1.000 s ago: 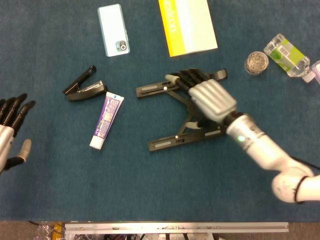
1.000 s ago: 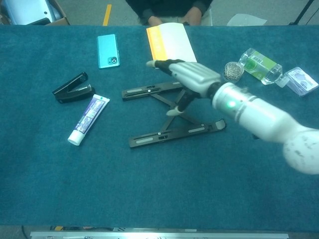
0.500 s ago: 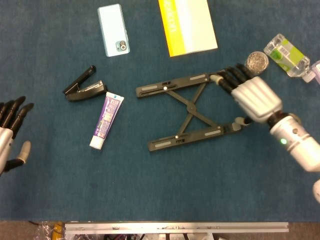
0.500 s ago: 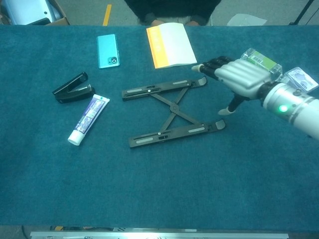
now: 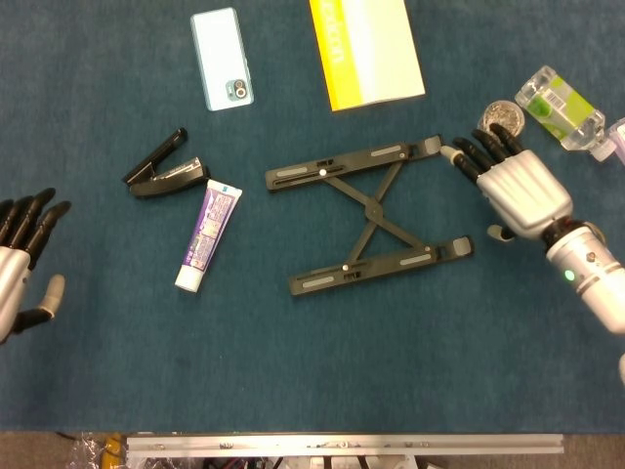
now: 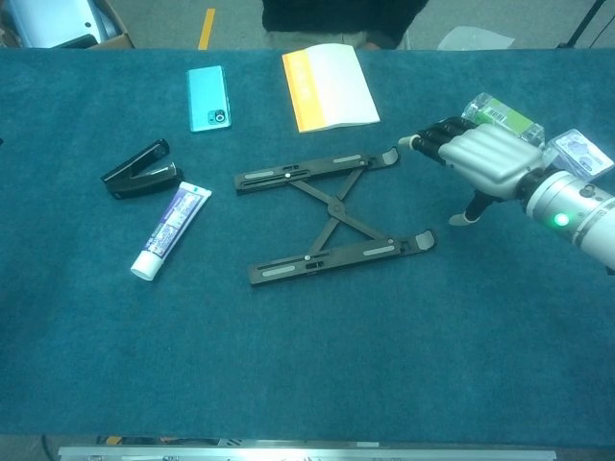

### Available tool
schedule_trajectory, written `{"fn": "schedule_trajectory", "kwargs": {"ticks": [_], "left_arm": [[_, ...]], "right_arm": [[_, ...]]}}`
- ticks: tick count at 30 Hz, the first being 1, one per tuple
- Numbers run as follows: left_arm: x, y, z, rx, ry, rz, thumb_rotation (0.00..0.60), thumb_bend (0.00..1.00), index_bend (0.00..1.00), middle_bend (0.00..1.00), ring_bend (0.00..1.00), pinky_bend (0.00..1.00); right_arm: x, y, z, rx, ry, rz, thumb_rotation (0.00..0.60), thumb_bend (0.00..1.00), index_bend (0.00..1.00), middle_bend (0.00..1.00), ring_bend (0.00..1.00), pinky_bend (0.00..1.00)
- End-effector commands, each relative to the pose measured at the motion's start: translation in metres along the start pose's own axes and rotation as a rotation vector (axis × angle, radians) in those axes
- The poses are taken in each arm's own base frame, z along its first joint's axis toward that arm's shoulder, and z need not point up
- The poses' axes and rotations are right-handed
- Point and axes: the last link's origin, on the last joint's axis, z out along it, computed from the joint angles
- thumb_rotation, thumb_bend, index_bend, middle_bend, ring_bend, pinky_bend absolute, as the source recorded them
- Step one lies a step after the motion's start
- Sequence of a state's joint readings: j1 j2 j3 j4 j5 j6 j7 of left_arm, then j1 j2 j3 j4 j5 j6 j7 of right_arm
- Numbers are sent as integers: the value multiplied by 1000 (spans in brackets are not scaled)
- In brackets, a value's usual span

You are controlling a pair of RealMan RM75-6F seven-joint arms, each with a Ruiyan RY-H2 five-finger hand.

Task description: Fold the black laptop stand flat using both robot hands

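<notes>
At table centre, the black laptop stand (image 5: 369, 217) lies splayed; I judge it light, rigid, best pinched at its 2 rails. My right hand (image 5: 516, 190) and left hand (image 5: 21, 256) hover empty, fingers spread.

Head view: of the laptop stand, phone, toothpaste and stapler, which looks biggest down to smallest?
1. Laptop stand, clearly largest.
2. Phone.
3. Toothpaste and stapler look about alike; I would not rank them.
</notes>
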State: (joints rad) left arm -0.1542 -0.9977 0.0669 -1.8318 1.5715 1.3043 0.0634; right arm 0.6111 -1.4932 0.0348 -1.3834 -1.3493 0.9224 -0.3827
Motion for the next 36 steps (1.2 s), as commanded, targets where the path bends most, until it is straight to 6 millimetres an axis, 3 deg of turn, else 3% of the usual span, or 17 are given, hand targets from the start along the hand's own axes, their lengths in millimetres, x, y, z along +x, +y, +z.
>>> {"fn": "schedule_trajectory", "kwargs": {"ticks": [1, 12, 36], "left_arm": [[0, -1, 0, 4, 0, -1, 600, 474, 11, 0, 0, 26], [1, -5, -1, 16, 6, -2, 600, 474, 11, 0, 0, 26], [1, -10, -4, 29, 10, -9, 600, 474, 0, 0, 0, 25]], "right_arm": [[-4, -3, 6, 6, 5, -8, 600, 0, 0, 101, 0, 31], [-6, -21, 15, 51, 30, 2, 600, 0, 0, 101, 0, 31], [-10, -24, 6, 50, -3, 6, 600, 0, 0, 101, 0, 31]]}}
